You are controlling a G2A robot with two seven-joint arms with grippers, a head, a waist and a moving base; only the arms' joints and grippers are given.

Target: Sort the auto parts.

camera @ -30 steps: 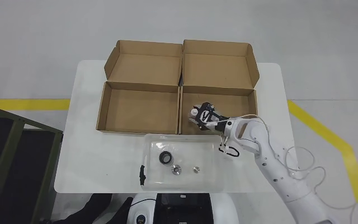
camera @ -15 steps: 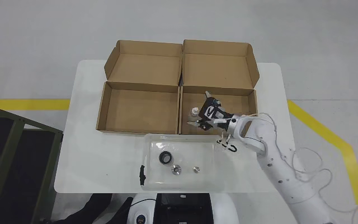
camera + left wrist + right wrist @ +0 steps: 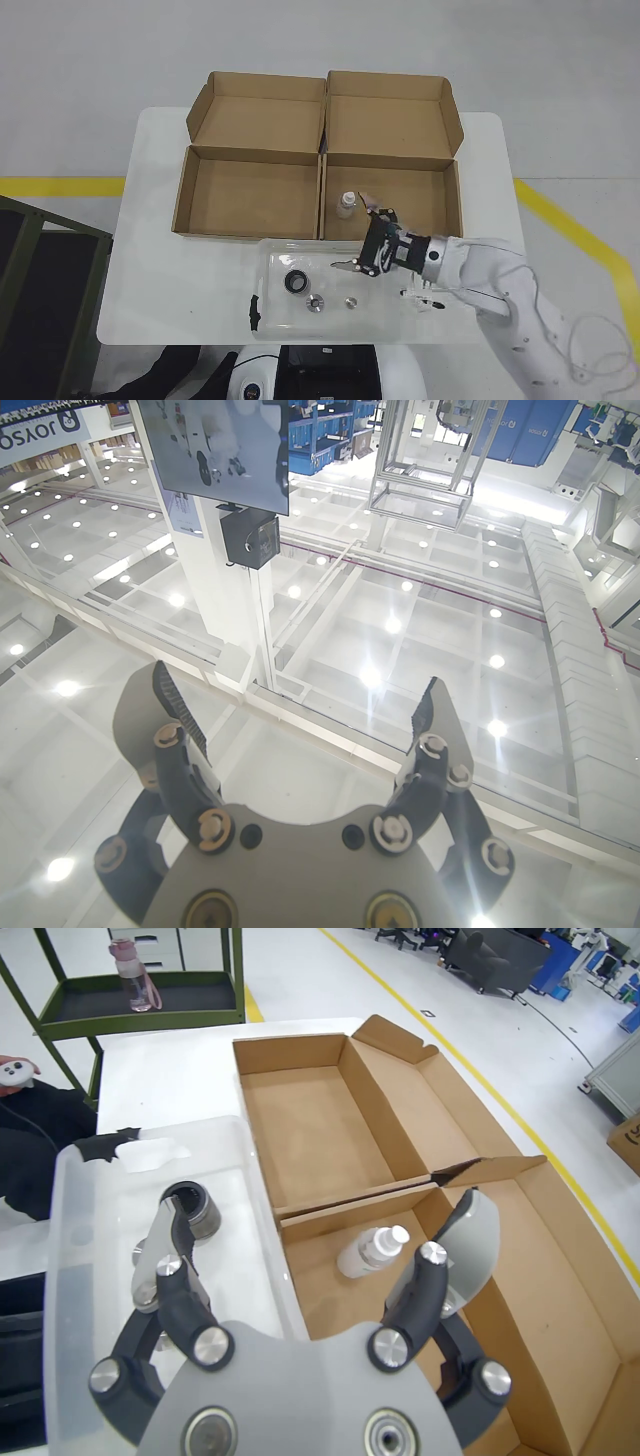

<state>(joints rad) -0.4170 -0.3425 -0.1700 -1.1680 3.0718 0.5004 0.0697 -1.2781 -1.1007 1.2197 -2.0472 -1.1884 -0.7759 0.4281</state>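
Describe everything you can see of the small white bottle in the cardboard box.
The white bottle is small and plastic-looking, with a rounded body, faint greenish print and a white pump-style nozzle. It appears to lie on its side on the floor of the right cardboard box, near the wall shared with the left box. Nothing grips it; the open right gripper is apart from it.

Bin wall (image 3: 260, 1188) and box wall (image 3: 350, 1205) bar the way beneath the spread fingers (image 3: 475, 1233), bottle (image 3: 367, 1253) just beyond.
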